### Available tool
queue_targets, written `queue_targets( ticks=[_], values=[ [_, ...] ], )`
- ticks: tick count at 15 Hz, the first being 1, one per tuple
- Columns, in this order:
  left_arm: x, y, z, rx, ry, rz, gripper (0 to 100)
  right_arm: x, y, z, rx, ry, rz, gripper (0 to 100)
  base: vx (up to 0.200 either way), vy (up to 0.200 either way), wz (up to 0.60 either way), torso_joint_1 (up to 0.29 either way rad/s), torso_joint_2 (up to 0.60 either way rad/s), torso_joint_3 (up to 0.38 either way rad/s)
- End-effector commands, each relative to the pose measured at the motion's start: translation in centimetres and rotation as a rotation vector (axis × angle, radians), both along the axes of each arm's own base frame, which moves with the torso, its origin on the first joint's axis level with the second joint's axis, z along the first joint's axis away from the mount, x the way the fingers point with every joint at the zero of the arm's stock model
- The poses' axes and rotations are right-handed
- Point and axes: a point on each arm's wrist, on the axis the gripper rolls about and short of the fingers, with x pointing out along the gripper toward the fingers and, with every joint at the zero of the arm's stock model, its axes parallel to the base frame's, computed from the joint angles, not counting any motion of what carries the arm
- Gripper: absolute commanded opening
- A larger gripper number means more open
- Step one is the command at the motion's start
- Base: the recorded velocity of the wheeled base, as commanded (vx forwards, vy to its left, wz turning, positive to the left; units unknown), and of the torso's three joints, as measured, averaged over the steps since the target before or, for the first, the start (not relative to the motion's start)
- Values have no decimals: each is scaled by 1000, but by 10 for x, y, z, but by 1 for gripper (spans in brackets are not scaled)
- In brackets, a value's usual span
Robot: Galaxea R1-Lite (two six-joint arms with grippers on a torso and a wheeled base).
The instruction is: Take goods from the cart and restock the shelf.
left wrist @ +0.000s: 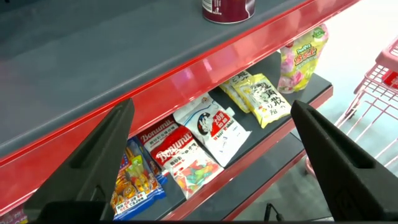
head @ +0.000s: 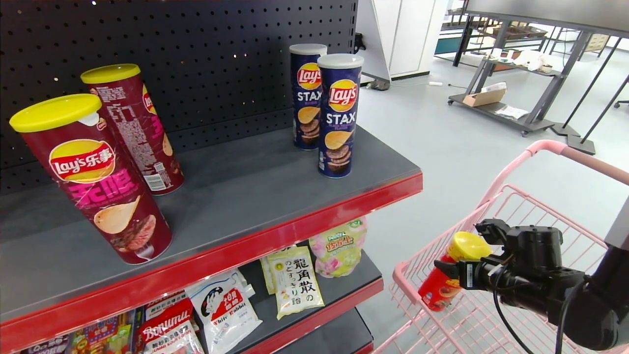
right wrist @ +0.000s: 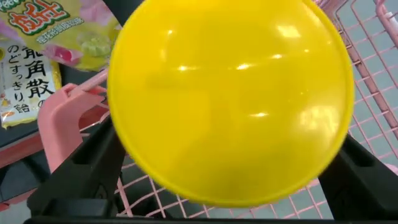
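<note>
My right gripper is open around a red chip can with a yellow lid, tilted just above the front corner of the pink cart. Its yellow lid faces the right wrist camera, between the dark fingers. On the grey top shelf stand two dark red chip cans at the left and two blue chip cans at the right. My left gripper hangs open in front of the shelf's red front edge, with nothing between its fingers.
The lower shelf holds snack bags: a white one, a yellow-green one and a pink-green pouch. A black pegboard backs the top shelf. Open grey floor and metal racks lie beyond the cart.
</note>
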Motion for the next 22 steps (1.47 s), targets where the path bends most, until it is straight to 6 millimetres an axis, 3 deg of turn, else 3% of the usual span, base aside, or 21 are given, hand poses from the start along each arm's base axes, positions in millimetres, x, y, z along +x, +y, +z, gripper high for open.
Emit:
queue_targets(
  ticks=[1,15,16,22],
  values=[
    [0,0,0,1,2,0,100,4,1,-4,0,5,0,100,0,0,0,0,0,0],
    [0,0,0,2,4,2,100,19,-13,-13,-23,0,-88,100,0,0,0,0,0,0],
    [0,0,0,1,2,2,100,19,-13,-14,-23,2,-88,0,0,0,0,0,0,0],
    [0,0,0,2,-1,3,100,14,-10,-7,-28,-36,-80,0,0,0,0,0,0,0]
  ],
)
